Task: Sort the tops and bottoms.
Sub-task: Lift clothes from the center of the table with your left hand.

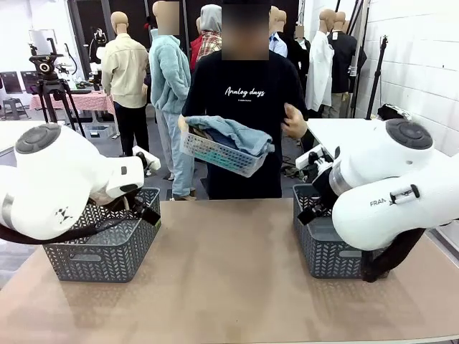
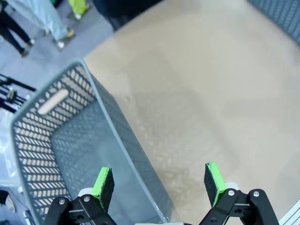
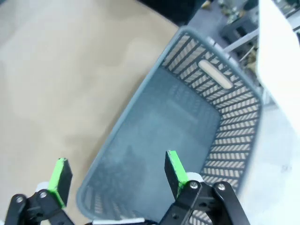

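Observation:
Across the table a person in a black T-shirt holds a white lattice basket (image 1: pixel 215 152) at chest height. Pale blue denim, the bottoms (image 1: pixel 240 133), is heaped on top of it. The tops are hidden; I cannot make out what lies under the denim. My left gripper (image 2: pixel 158 183) is open and holds nothing; it hangs over the inner rim of the left grey basket (image 2: pixel 70 150), one pad over the basket and one over the table. Over the right grey basket (image 3: pixel 187 122), my right gripper (image 3: pixel 117 176) is open too, with nothing between its fingers.
Both grey baskets (image 1: pixel 107 244) (image 1: pixel 323 247) stand on the tan table (image 1: pixel 229 272), one at each side, with nothing inside. My two white arms (image 1: pixel 57 179) (image 1: pixel 391 186) lean over them. A white side table (image 1: pixel 337 129) stands behind the right basket.

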